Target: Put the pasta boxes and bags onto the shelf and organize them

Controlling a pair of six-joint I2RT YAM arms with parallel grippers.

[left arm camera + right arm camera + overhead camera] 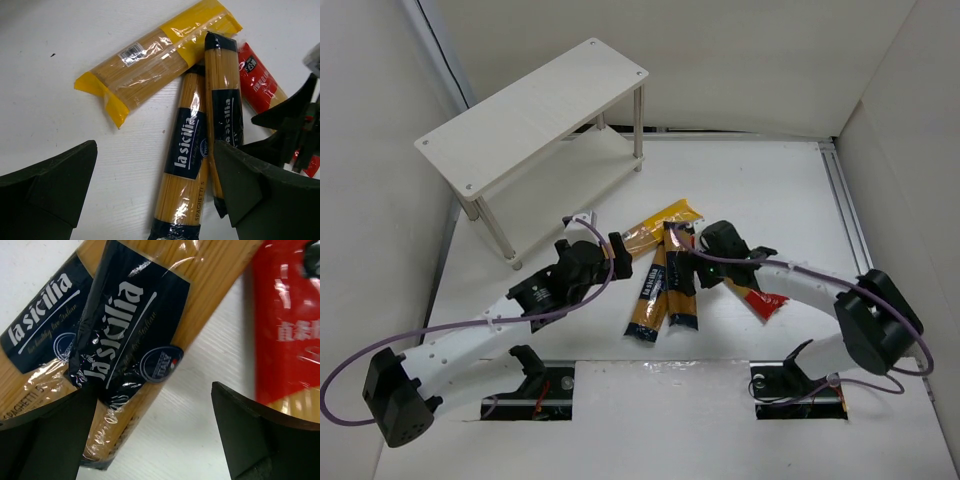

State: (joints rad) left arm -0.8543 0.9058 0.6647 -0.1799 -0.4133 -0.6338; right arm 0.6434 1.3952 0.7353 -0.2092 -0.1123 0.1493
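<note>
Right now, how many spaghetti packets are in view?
4, all on the table: yellow packet at the back, left navy packet and right navy packet side by side mid-pile, red packet rightmost, partly under the right arm.

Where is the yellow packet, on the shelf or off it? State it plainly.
Off. The yellow packet lies flat on the table, apart from the shelf.
</note>
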